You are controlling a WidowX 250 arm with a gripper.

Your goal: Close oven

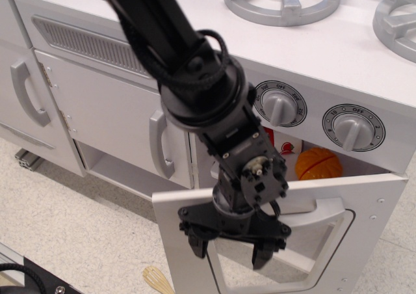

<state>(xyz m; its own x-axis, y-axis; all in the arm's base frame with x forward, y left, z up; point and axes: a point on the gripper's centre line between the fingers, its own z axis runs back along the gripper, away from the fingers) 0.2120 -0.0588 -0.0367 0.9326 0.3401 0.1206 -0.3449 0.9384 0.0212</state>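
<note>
Hanging ajar below the ribbed knobs, the oven (364, 203) shows a smooth white door with a rounded clear window and silver-grey bar handle (partly hidden). The matte black pincer (229, 258) – prongs apart – hovers over the window.

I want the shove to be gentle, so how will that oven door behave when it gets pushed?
The oven door looks like a stiff flat panel, so it should swing as one piece, not flex. It stands ajar and would probably pivot shut easily. The open hand sits over its window, likely the weaker spot.
</note>
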